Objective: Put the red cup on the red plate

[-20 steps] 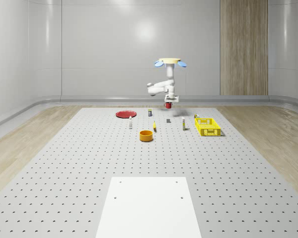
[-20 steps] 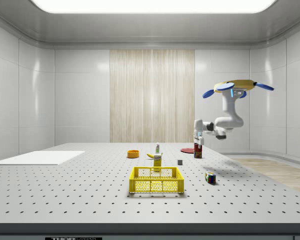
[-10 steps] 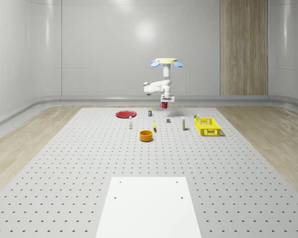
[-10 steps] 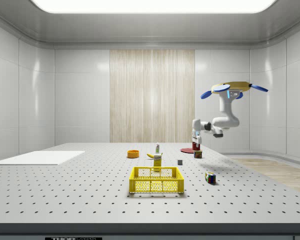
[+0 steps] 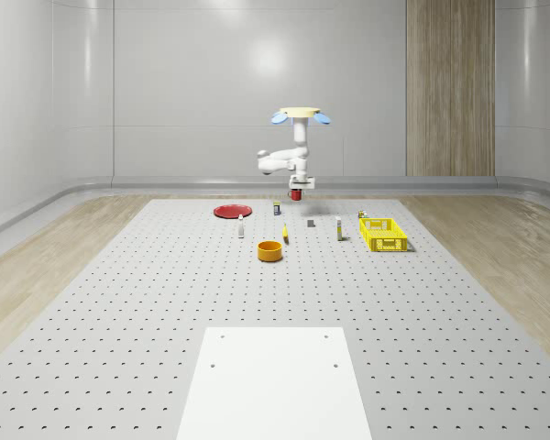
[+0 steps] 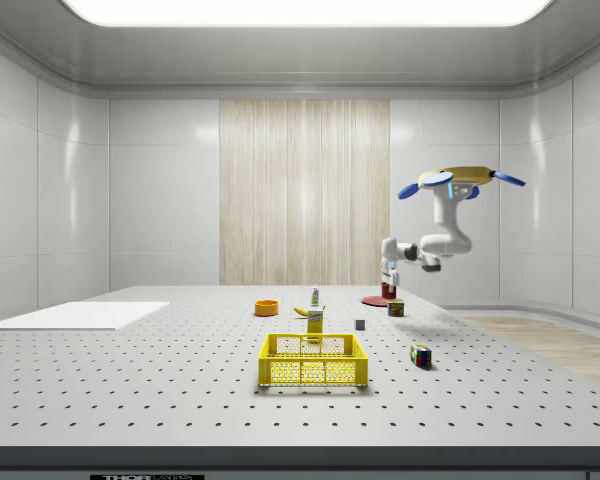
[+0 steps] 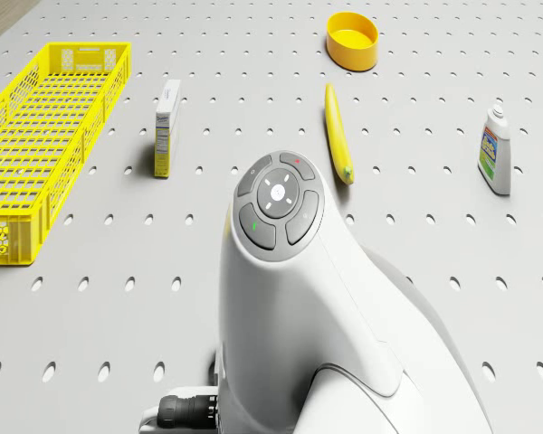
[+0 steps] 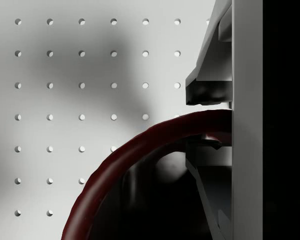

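- Hovering well above the table [image 5: 119,302], toward its far edge: drone [image 5: 298,115] with arm bent down beneath it.
- Hanging clear of the surface: gripper [image 5: 297,191], clamped narrow on the rim of the cup [image 5: 297,194].
- Confirmed up close in the wrist view: dark red rim of the cup pinched between the fingers [image 8: 210,92], perforated table far below.
- Resting flat near the far edge: plate [image 5: 232,211], off toward the whole-scene view's left of the cup, well apart and lower.
- From the side view: cup [image 6: 387,291] seen right by the plate [image 6: 373,300], so little gap left along that line; remaining offset mostly sideways across the table.
- Between the two, along the far part of the table: a small can [image 5: 276,208], worth clearing on the way over.
- Nearer the middle, out of the path: bowl [image 5: 270,250], banana [image 7: 338,134], basket [image 5: 382,233].
- Judged stage: carry under way, placing not yet done.
- Needed next, by the look of it: sideways travel toward the plate, then descent, cup kept upright, release only once seated on the plate.
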Tool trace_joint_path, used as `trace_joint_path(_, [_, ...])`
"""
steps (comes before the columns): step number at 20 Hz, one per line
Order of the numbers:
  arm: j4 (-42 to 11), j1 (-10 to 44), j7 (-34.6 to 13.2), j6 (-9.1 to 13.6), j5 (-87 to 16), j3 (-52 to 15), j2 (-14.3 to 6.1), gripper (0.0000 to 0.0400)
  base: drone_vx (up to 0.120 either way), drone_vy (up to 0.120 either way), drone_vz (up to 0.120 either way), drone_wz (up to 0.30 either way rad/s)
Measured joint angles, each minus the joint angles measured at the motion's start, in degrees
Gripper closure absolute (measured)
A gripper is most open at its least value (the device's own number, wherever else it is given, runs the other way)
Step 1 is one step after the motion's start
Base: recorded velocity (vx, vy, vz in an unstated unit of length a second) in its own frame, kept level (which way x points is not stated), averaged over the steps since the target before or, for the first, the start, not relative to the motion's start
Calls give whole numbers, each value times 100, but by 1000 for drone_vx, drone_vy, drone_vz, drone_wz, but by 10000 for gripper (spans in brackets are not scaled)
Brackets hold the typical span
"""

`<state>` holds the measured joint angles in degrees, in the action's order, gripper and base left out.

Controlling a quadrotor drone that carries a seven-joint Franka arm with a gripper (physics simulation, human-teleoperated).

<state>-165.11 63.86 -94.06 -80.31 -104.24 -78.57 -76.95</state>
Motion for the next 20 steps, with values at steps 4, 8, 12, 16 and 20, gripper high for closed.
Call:
trace_joint_path(4, [4, 19, -17, -78, 37, -17, -84, 300, 0, -120, 120, 0])
trace_joint_path(8, [8, 36, -33, -152, 72, -32, -164, 300, 0, -120, 20, 0])
trace_joint_path(12, [11, 52, -48, -223, 105, -46, -240, 300, 0, -120, 0, 0])
trace_joint_path(16, [15, 67, -61, -291, 136, -60, -313, 300, 0, -120, 0, 0])
trace_joint_path(20, [18, 82, -74, -356, 166, -72, -382, 300, 0, -120, 0, 0])
